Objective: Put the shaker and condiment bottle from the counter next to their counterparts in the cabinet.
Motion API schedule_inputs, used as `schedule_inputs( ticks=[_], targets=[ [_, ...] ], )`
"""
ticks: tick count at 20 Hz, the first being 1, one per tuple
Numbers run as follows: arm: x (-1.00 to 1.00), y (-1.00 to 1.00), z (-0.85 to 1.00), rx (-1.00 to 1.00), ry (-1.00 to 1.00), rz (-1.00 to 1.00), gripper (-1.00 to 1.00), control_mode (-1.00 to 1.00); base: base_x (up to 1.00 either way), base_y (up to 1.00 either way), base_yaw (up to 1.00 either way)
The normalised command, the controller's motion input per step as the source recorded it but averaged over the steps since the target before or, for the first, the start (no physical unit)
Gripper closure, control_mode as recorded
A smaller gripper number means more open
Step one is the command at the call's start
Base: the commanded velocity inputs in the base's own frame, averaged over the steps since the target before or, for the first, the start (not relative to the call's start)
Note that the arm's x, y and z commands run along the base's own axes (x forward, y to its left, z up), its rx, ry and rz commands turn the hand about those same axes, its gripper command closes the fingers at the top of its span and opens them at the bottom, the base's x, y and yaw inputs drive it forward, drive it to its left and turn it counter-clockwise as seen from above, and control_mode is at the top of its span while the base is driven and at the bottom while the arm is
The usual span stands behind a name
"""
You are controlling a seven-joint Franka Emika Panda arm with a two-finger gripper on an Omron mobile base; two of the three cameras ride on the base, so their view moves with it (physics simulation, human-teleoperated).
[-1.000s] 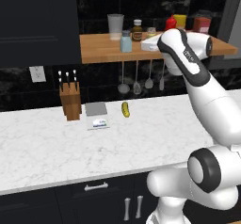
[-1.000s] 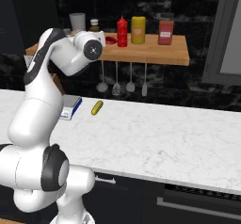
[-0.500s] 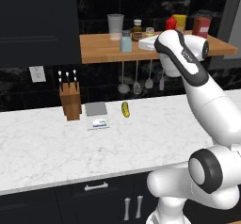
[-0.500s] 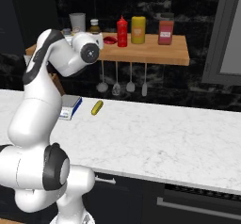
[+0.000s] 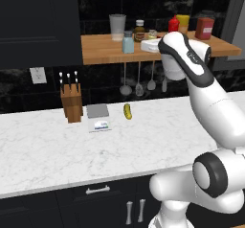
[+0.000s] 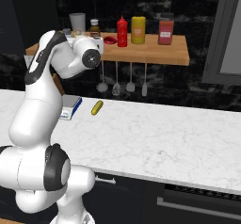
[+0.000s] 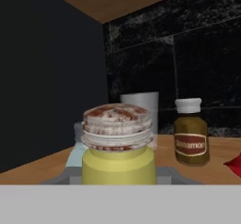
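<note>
In the hand view the shaker (image 7: pixel 118 152), olive-yellow with a pinkish-tan top, stands upright between my gripper's (image 7: pixel 117 177) grey fingertips; the gripper is shut on it. From the left base view the gripper (image 5: pixel 147 43) hangs just over the cabinet (image 5: pixel 100 50), right of the pale blue shaker (image 5: pixel 128 42), which the hand view shows close behind at left (image 7: pixel 75 155). The red condiment bottle (image 6: pixel 122 32) stands on the cabinet board, right beside the wide yellow bottle (image 6: pixel 138 29). The counter (image 5: pixel 57 150) lies below.
On the board also stand a grey cup (image 5: pixel 117 27), a brown bottle (image 7: pixel 190 133) and a red boxy jar (image 6: pixel 165 29). A small red thing (image 6: pixel 109 40) lies near my hand. Utensils hang under the board. A knife block (image 5: pixel 71 102) and a yellow banana (image 5: pixel 127 111) sit on the counter.
My hand has sunk slightly toward the shelf board with the shaker still in its grip. Nothing else has moved.
</note>
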Motion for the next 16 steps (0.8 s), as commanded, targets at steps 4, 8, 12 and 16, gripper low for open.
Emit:
schedule_inputs(
  ticks=[4,8,12,16],
  targets=[
    [0.09,0.0,-0.01,0.0,0.0,0.01,1.0,-1.0,0.0,0.0,0.0],
    [-0.02,-0.01,0.0,0.0,0.0,0.01,1.0,-1.0,0.0,0.0,0.0],
    [0.0,0.0,0.0,0.0,0.0,0.0,1.0,-1.0,0.0,0.0,0.0],
    [0.0,0.0,0.13,-0.02,-0.02,0.0,1.0,-1.0,0.0,0.0,0.0]
  ],
)
